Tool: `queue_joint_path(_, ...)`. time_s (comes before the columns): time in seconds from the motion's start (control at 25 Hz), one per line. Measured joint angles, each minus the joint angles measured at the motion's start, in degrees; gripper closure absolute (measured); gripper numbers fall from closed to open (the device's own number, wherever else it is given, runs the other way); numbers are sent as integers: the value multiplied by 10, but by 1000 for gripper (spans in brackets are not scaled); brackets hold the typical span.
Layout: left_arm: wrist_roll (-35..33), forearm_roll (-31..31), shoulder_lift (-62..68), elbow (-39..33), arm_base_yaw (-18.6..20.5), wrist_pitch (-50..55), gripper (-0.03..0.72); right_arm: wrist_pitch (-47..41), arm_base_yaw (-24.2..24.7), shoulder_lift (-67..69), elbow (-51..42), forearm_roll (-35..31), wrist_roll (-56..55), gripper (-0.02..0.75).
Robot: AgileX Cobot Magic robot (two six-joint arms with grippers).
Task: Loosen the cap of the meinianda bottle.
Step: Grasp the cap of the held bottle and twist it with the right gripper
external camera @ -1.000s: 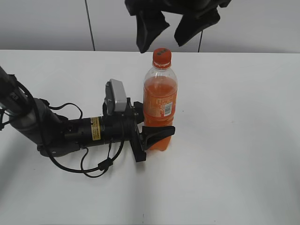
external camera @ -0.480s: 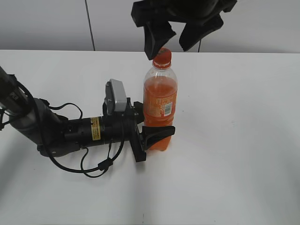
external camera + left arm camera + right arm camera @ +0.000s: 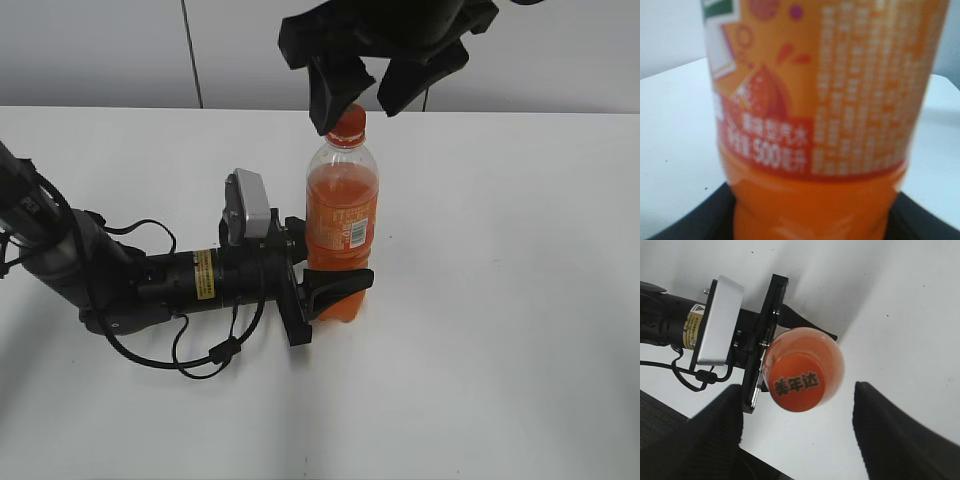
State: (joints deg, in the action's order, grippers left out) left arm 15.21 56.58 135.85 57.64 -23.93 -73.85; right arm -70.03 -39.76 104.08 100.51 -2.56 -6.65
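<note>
The meinianda bottle [image 3: 342,215] stands upright on the white table, full of orange liquid, with an orange label and a barcode patch. My left gripper [image 3: 335,278] lies low along the table and is shut on the bottle's lower body; the left wrist view shows the label [image 3: 815,125] up close, with a dark finger [image 3: 682,222] at each bottom corner. The orange cap [image 3: 347,125] carries dark characters on top [image 3: 797,382]. My right gripper [image 3: 357,113] hangs just over it, open, its fingers [image 3: 715,432] wide apart on either side and clear of the cap.
The left arm [image 3: 110,285] and its looped cables [image 3: 205,355] lie across the table's left half. Its grey wrist camera box [image 3: 247,205] stands close beside the bottle. A wall with a vertical seam [image 3: 192,55] closes the far edge.
The right gripper has come down towards the cap; its fingers now flank the cap's top in the exterior view and stand slightly closer together. Bottle and left arm have not moved.
</note>
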Motion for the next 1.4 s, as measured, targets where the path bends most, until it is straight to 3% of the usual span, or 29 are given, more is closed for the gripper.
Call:
queue_joint_path(1.12,0,0,0,0,0,0,293,6,0,19,0,0,6,237)
queue_joint_path(1.4,0,0,0,0,0,0,293,6,0,22,0,-1,6,301)
